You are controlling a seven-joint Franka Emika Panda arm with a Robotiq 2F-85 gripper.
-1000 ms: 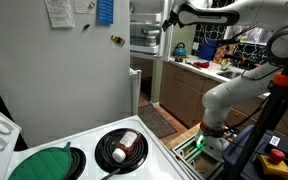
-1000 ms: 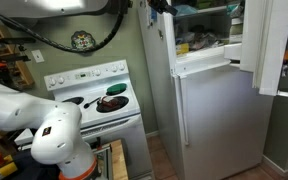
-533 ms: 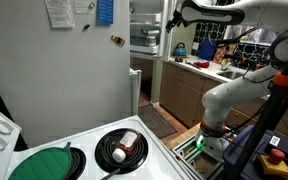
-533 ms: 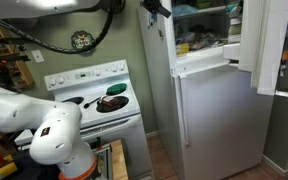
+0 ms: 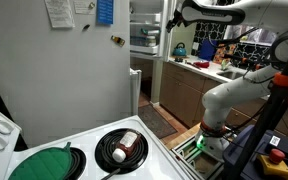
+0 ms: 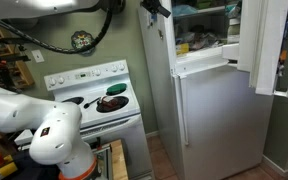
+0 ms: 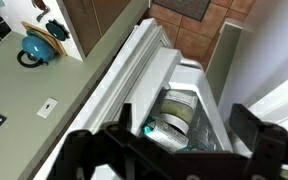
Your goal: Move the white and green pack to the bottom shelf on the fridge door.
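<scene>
In the wrist view my gripper (image 7: 159, 128) is open and empty, with its two dark fingers spread wide on either side of an open fridge compartment. Between the fingers lies the white and green pack (image 7: 162, 134), resting next to a round jar with a pale lid (image 7: 178, 108). The fingers are above the pack and do not touch it. In both exterior views the gripper (image 5: 174, 15) (image 6: 154, 8) is raised at the top of the fridge, where the pack itself is too small to make out.
The fridge door (image 6: 269, 50) stands open at the right with shelves that hold items. A white stove (image 5: 94, 150) carries a bottle lying on a black coil burner. A kitchen counter holds a teal kettle (image 7: 34, 45).
The gripper has shifted only slightly at the top of the fridge. Nothing was taken hold of or let go.
</scene>
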